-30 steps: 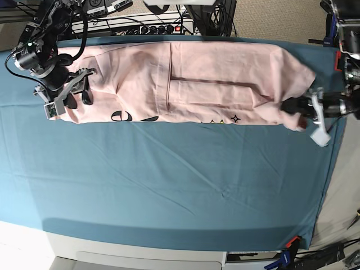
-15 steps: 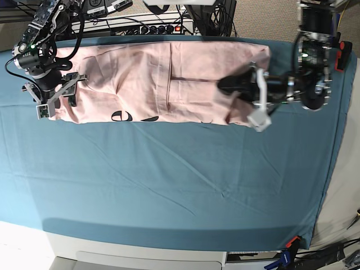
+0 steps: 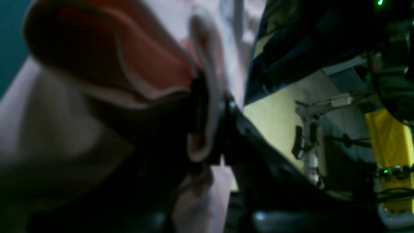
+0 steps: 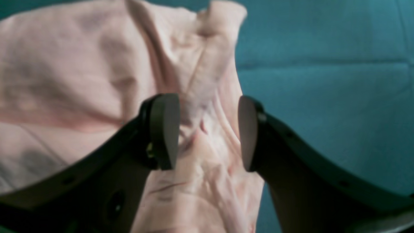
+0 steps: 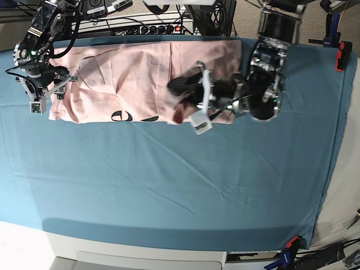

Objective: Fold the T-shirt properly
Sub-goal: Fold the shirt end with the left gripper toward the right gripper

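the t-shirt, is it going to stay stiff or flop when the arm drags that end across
Likely floppy: the T-shirt bunches and curls where the left tool pinches it. It probably drapes rather than holds shape, given the wrinkles below the open right tool. It may drag on the table cloth.

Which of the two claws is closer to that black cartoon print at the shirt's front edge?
The left gripper, clamped on a fold of the T-shirt, hangs just beside the black print. The right gripper is open at the shirt's far end, farther from it.
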Controlling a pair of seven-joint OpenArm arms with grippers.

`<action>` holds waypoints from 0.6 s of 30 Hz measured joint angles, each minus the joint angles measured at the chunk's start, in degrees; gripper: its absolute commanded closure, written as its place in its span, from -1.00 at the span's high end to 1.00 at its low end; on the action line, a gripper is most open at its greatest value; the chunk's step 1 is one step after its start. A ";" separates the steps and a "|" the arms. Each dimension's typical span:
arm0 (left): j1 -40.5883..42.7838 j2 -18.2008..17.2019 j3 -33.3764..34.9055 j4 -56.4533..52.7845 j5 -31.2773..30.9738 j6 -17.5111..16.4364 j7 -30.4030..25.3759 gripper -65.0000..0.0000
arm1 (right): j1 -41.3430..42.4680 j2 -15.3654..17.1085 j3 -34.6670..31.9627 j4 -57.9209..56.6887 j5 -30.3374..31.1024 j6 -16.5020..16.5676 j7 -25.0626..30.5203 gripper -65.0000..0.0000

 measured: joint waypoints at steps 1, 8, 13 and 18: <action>-0.26 0.94 -0.02 -0.04 0.31 0.02 -0.26 -1.00 | -0.02 0.02 0.00 -0.17 0.00 0.00 0.13 -0.10; -1.81 5.77 -0.07 -4.57 1.75 0.02 -1.51 -1.00 | 0.00 0.04 0.00 -0.17 0.00 0.00 1.18 -0.10; -1.79 6.58 0.55 -7.08 1.73 0.02 -1.55 -1.00 | 0.00 0.02 0.00 -0.17 0.04 0.00 1.22 -0.10; -1.79 6.60 1.05 -7.19 1.75 0.02 -1.55 -1.00 | 0.02 0.02 0.00 -0.17 0.04 -0.04 1.27 -0.10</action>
